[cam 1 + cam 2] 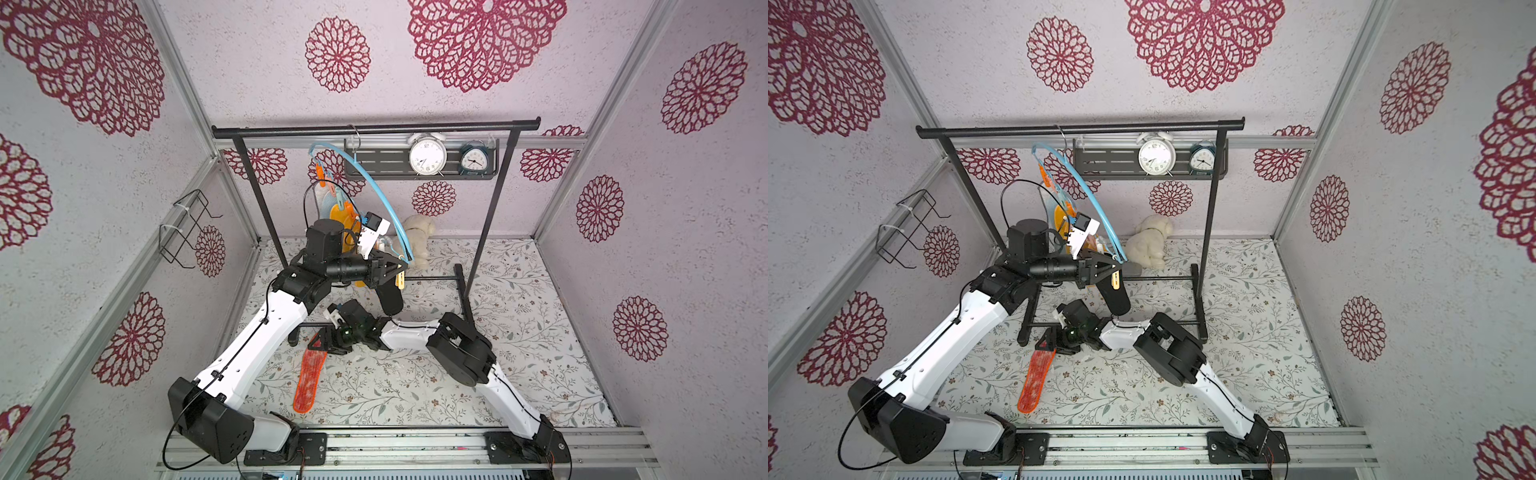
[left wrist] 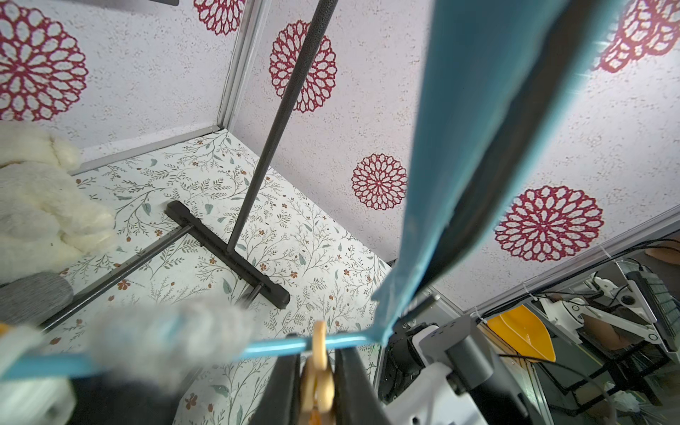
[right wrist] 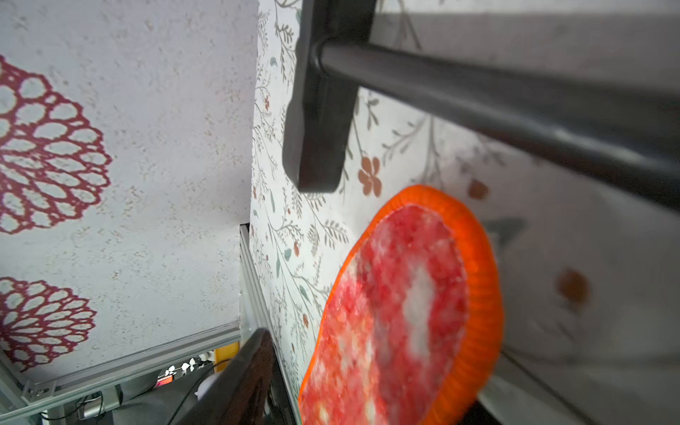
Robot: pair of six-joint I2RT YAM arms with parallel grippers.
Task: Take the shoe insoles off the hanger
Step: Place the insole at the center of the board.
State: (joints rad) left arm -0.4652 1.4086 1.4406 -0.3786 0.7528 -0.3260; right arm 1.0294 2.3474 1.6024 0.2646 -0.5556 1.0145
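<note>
Left pincer (image 2: 318, 382) is clamped on the yellow peg (image 2: 319, 342) at the low end of the light-blue hanger (image 2: 460, 147), and the black insole (image 1: 390, 297) dangles from another peg. To do this well, I judge I should squeeze the peg squarely and keep the hanger from swinging on the garment rack (image 1: 415, 126). Lower down, my right pincer (image 1: 318, 345), jaws apart, sits at the end of the red insole (image 1: 309, 378) lying on the table (image 1: 415, 386), while orange-yellow insoles (image 1: 338, 216) hang clipped farther up.
</note>
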